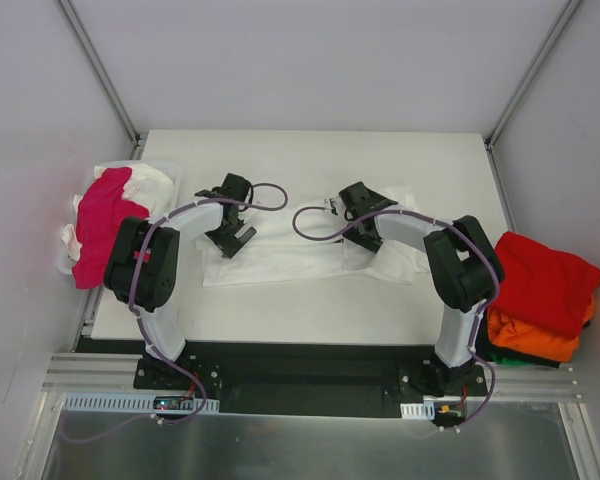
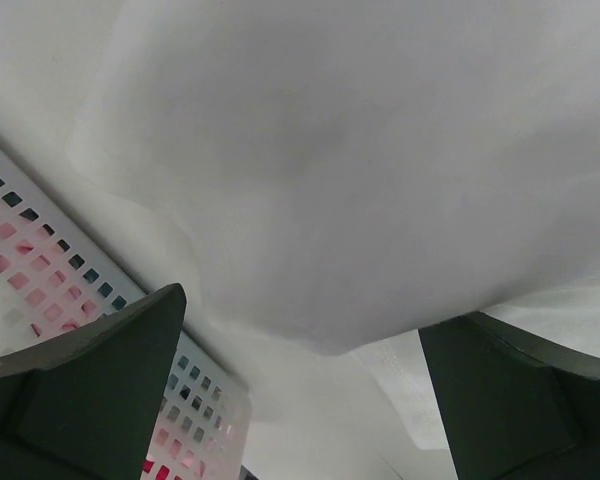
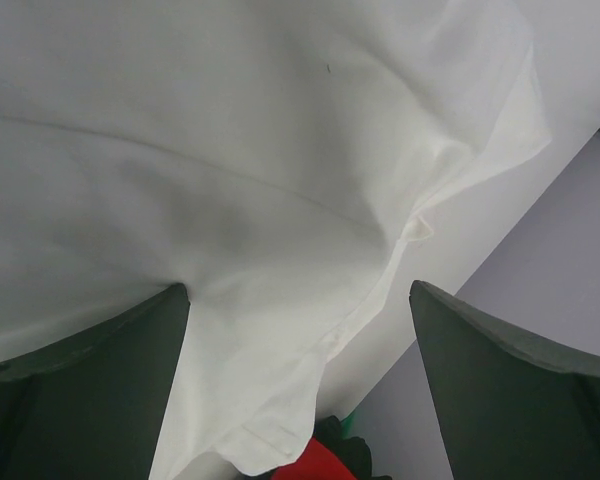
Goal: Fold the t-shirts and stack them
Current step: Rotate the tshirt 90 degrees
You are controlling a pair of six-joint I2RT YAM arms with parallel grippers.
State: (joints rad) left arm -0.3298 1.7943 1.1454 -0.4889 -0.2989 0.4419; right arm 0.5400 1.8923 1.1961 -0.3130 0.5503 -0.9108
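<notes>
White table [image 1: 320, 310], bare along the near and far edges. White plastic basket [image 1: 172, 178] at the table's left edge, partly off the side; from the left wrist its wall [image 2: 30, 240] shows as a lattice of small square holes. Two angled aluminium posts, left [image 1: 95, 65] and right [image 1: 540, 65], rise from the far corners. Plain grey walls [image 1: 310, 60] behind and to both sides. Silver rail [image 1: 310, 385] along the near edge, a slotted white cable duct [image 1: 110, 403] on it. Dull metal sheet [image 1: 300, 445] below that.
</notes>
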